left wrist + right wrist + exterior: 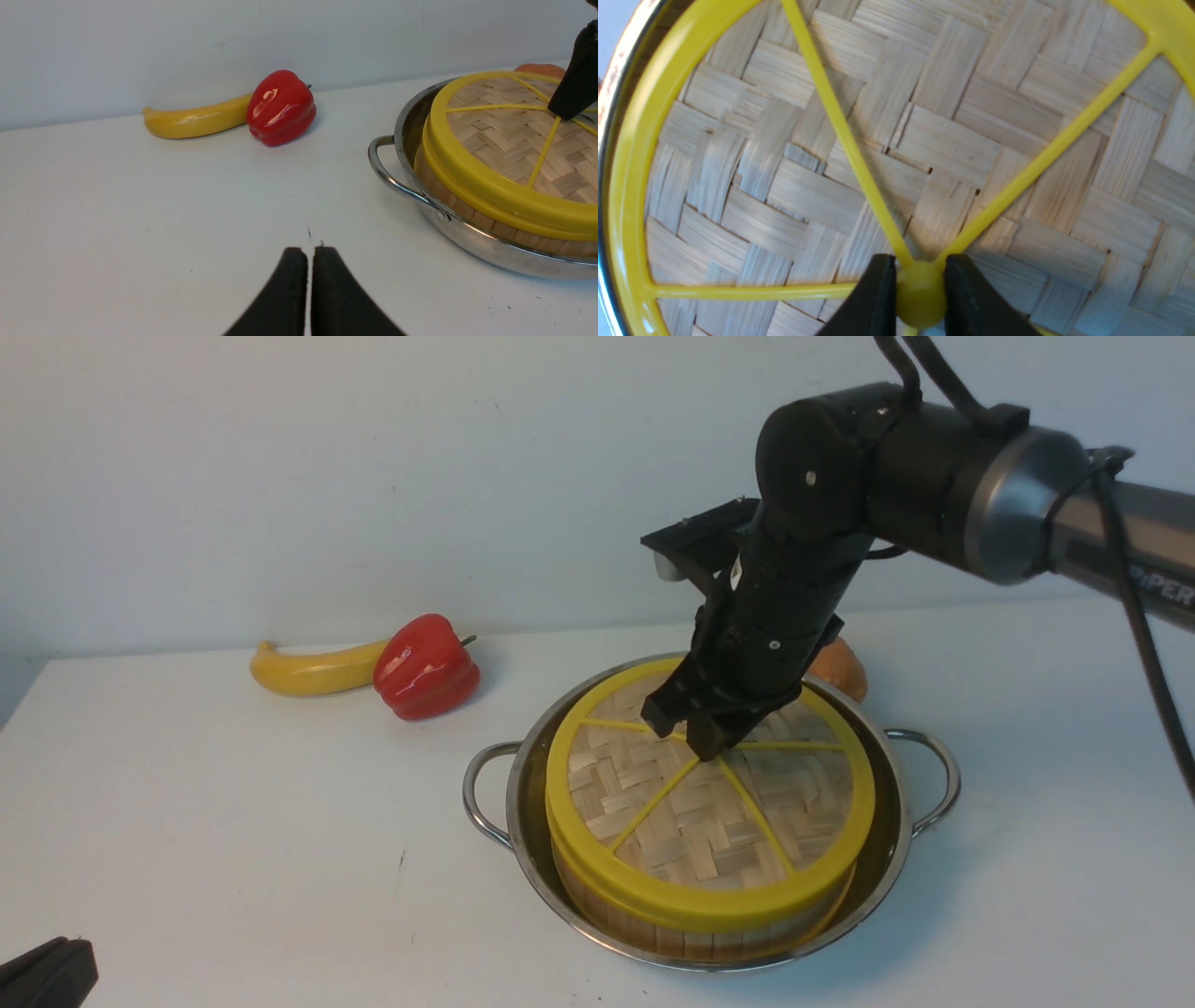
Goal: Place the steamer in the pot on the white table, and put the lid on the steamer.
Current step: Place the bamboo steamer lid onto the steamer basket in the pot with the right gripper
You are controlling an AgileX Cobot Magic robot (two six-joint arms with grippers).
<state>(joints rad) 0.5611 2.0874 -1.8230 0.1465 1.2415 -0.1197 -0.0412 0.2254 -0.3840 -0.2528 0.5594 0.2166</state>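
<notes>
- Right gripper (707, 739) clamps the small yellow centre knob (920, 301) of the flat woven-bamboo lid (695, 821), directly beneath it.
- Lid rests atop round bamboo steamer (653, 933).
- Left gripper (309, 280): fingers together, farther away.

Bright, even light from above. My right arm (934, 476) casts a soft shadow on the lid (709, 821); the pot (527, 831) shades the table (187, 803) faintly. Glare marks the pepper (425, 667) and pot rim. My close fingers (878, 298) look soft-edged in the right wrist view.
</notes>
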